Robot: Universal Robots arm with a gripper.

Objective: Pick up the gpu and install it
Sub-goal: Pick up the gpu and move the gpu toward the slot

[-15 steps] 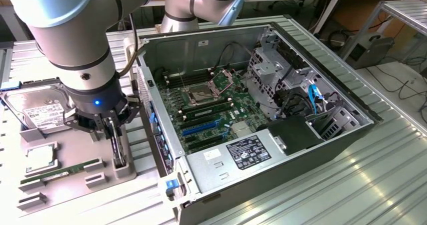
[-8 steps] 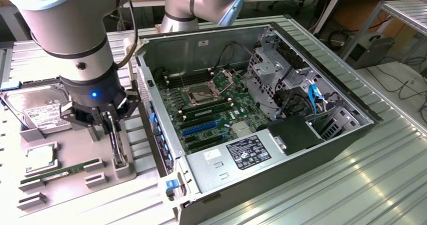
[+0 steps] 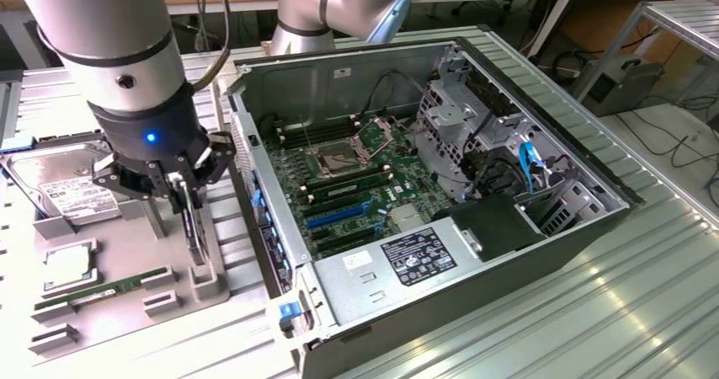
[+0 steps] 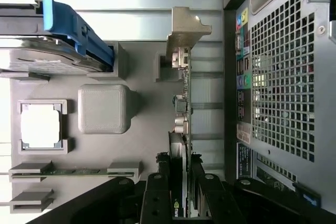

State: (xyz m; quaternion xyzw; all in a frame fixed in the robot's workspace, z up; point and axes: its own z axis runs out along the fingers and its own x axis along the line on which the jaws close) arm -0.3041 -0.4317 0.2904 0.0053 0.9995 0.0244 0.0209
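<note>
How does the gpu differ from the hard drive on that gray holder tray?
The gpu is thin and black, held upright on edge; the hard drive is a silver box with a white label, leaning tilted. The gripper is holding the gpu; the hard drive sits apart from it, toward the exterior view's left. Only the hard drive rests on the gray holder tray outside the computer case.

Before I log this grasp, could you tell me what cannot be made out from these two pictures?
- The gpu, wrist view: seen edge-on, so its flat faces are hidden; one end passes behind the hand.
- The gpu, exterior view: partly covered by the hand.
- The hard drive label, exterior view: too small to read.
- The computer case, wrist view: cut off by the picture's edge; its grille hides the interior.
</note>
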